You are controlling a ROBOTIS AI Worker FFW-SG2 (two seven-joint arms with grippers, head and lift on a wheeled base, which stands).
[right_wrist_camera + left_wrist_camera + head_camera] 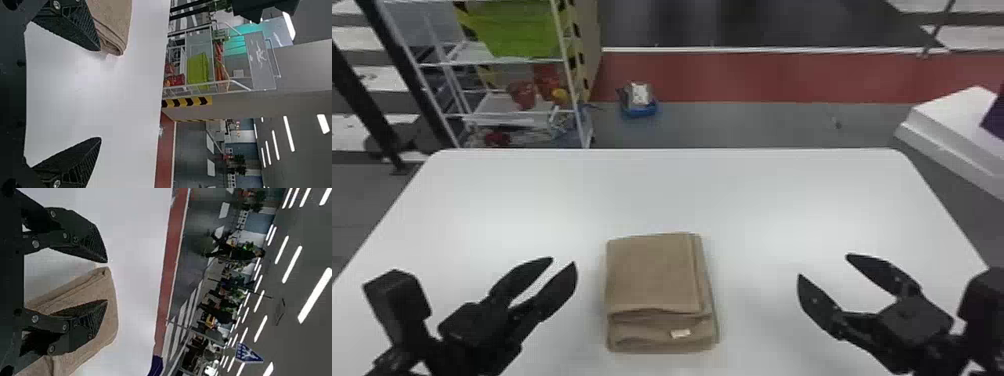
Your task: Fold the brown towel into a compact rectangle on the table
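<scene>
A brown towel (654, 275), folded into a layered rectangle, lies on the white worktop (732, 192) between your left gripper (565, 260) and right gripper (822, 265), both spread and empty. Folding looks essentially finished; at most, square the near edge, then withdraw.

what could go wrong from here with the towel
The left gripper, open beside the folded brown towel, could nudge it out of square if it swings inward. The layers on the towel's right side don't line up, so another press or tug might spread them further. The near edge looks loosely stacked and may spring open if caught.
</scene>
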